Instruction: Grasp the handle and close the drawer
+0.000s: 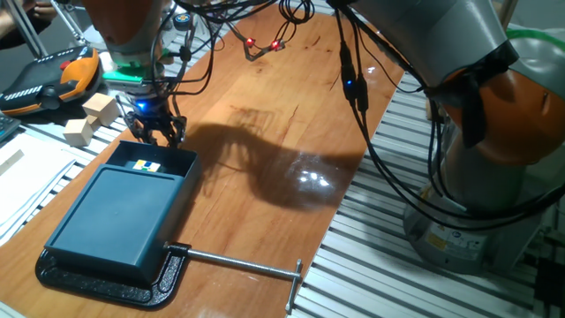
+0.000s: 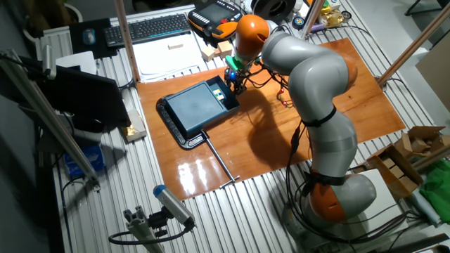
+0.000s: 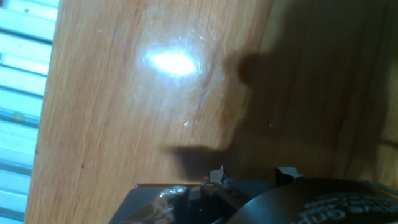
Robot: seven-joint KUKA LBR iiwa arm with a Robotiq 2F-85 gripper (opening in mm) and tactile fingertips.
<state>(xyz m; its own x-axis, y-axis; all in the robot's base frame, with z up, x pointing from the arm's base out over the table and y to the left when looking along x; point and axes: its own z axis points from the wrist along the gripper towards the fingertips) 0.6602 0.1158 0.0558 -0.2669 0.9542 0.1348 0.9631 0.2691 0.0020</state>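
The flat dark teal box [image 1: 119,216] lies at the table's left, and the drawer [image 1: 154,163] sticks out a little at its far end with a small multicoloured cube [image 1: 146,165] inside. The handle [image 1: 163,152] is the drawer's far rim. My gripper [image 1: 157,134] hangs straight down right over that rim; I cannot tell if its fingers touch it. In the other fixed view the gripper [image 2: 234,83] is at the drawer [image 2: 223,95]. The hand view is blurred: two dark fingertips [image 3: 217,176] stand apart over bare wood.
A black clamp [image 1: 115,281] grips the box's near end, its steel rod [image 1: 238,262] lying toward the table's front edge. Wooden blocks [image 1: 93,115] and an orange-black pendant [image 1: 53,75] sit at the back left. Cables [image 1: 265,44] cross the far side.
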